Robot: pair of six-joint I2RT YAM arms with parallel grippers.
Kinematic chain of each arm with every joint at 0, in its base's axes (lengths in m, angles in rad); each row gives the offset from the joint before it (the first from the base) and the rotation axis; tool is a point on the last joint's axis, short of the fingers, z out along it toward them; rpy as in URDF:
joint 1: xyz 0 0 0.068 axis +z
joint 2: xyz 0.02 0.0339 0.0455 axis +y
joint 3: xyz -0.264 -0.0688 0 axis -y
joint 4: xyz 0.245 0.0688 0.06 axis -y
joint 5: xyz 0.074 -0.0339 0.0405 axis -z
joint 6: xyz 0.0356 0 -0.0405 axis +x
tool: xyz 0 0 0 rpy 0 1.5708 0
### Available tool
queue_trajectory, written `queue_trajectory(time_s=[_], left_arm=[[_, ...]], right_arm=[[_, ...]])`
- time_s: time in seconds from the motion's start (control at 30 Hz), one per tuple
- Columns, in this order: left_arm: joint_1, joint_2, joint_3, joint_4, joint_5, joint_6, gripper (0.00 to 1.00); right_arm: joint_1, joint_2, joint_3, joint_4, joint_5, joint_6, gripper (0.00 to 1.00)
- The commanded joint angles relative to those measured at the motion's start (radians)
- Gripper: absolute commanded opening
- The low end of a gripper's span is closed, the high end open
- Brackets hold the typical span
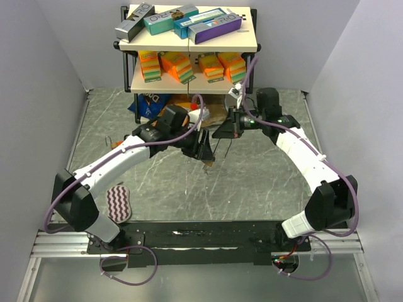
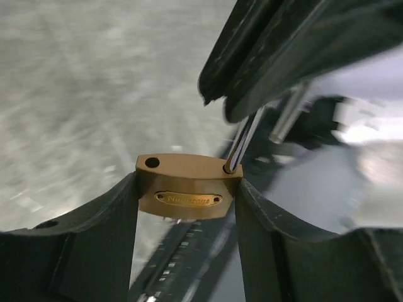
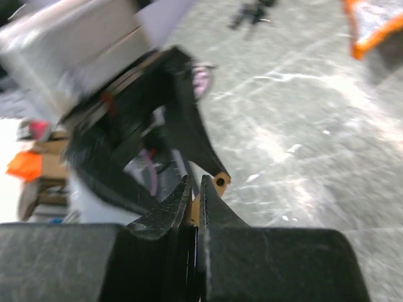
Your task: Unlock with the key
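Clamping brass padlock point(image 2: 187, 196), left tool point(image 2: 187, 186); right tool point(image 3: 195, 187) pinched on its shackle point(image 2: 243, 139)

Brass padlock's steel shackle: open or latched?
Open. Left wrist view: the steel shackle enters only one hole of the brass padlock; the other hole is empty.

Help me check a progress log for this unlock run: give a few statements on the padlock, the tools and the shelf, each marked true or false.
1. The left tool clamps the brass padlock. True.
2. Both holes in the padlock's top hold a shackle leg. False: in the left wrist view the shackle enters only the right-hand hole; the other hole is empty.
3. The right tool is spread wide, far from the padlock. False: it is nearly shut, right at the padlock, closed on the shackle.
4. A shelf with boxes stands at the far end of the table. True.
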Motion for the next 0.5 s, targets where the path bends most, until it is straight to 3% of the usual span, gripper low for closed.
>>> queue_trajectory(time_s=[0.0,0.1,0.2,0.33,0.43,0.47], left_arm=[[-0.026,-0.016,0.067,-0.08,-0.529,-0.056,0.01],[-0.043,-0.029,0.058,-0.104,-0.635,-0.095,0.01],[-0.046,-0.05,0.033,-0.077,-0.634,-0.112,0.01],[-0.046,-0.055,0.004,-0.068,-0.594,-0.122,0.01],[-0.046,-0.055,-0.022,-0.078,-0.574,-0.125,0.01],[-0.046,-0.059,-0.033,-0.083,-0.574,-0.129,0.01]], right_arm=[[0.098,0.011,0.08,-0.121,0.23,-0.045,0.0],[0.118,0.017,0.048,-0.075,0.313,0.041,0.0],[0.129,0.023,0.016,-0.017,0.304,0.118,0.0],[0.135,0.037,0.032,-0.037,0.33,0.1,0.0],[0.132,0.036,0.017,-0.005,0.319,0.107,0.18],[0.131,0.035,0.012,0.009,0.308,0.11,0.28]])
